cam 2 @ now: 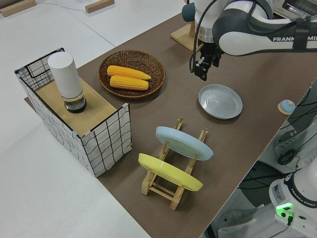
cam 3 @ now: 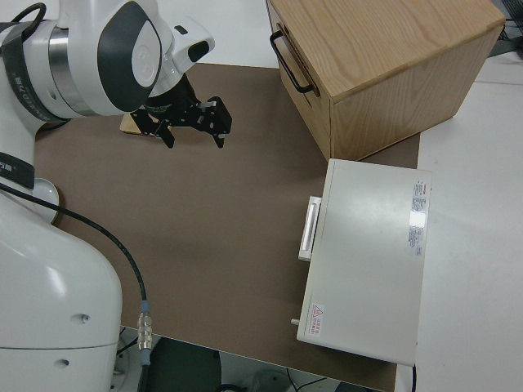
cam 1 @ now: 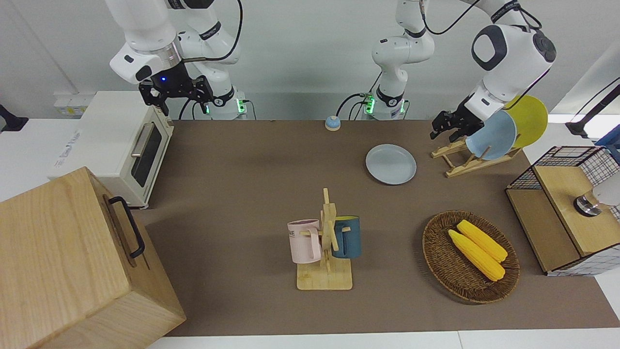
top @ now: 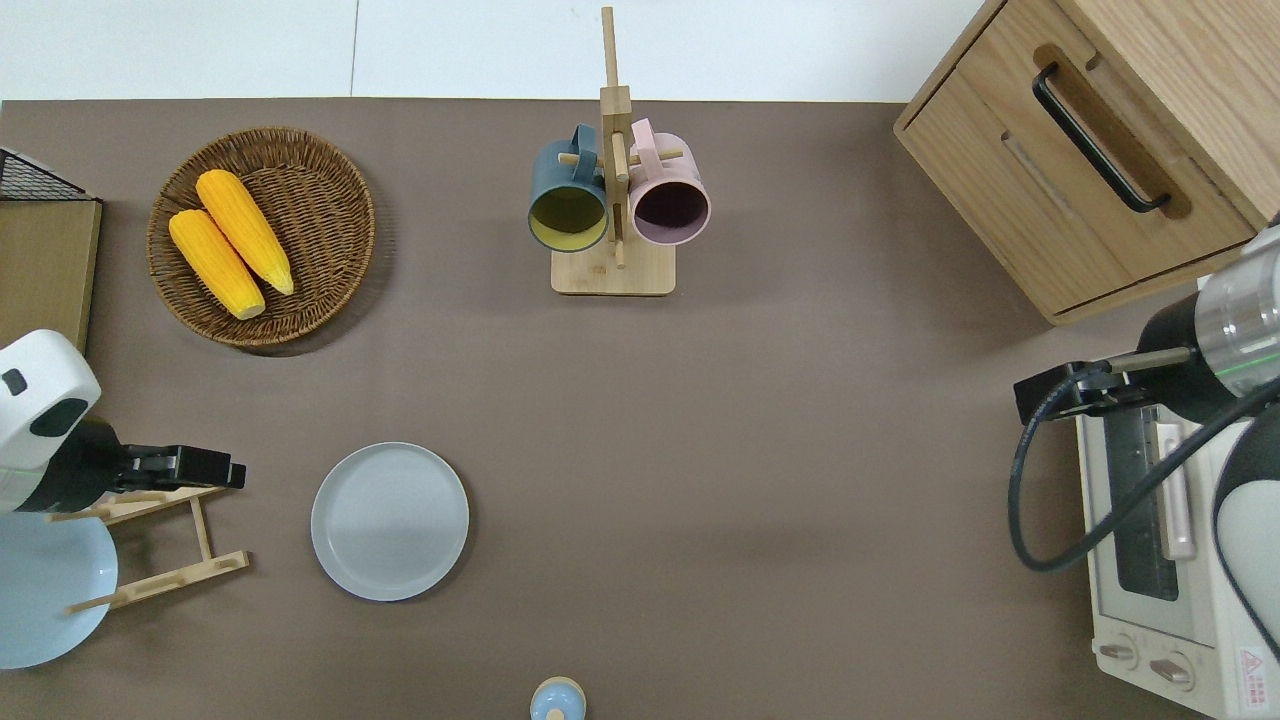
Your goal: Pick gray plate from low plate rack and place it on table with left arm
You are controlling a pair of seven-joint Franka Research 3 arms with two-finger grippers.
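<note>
Counter: brown counter with white edges, carrying everything below.
Large pieces: wooden drawer cabinet and white toaster oven at the right arm's end; wire-frame box at the left arm's end.
Mid pieces: wicker basket with two corn cobs; mug stand with a pink and a dark blue mug.
Low plate rack: low plate rack holds a light blue plate and a yellow plate.
Gray plate: gray plate lies flat on the counter beside the rack, toward the right arm's end, apart from it.
Risk: the left arm hangs close over the rack; a careless move could clip the light blue plate and tip it out.
Left hand: left hand is over the rack's rail, fingers parted, holding nothing.
Right hand: right hand is parked, released and empty.
</note>
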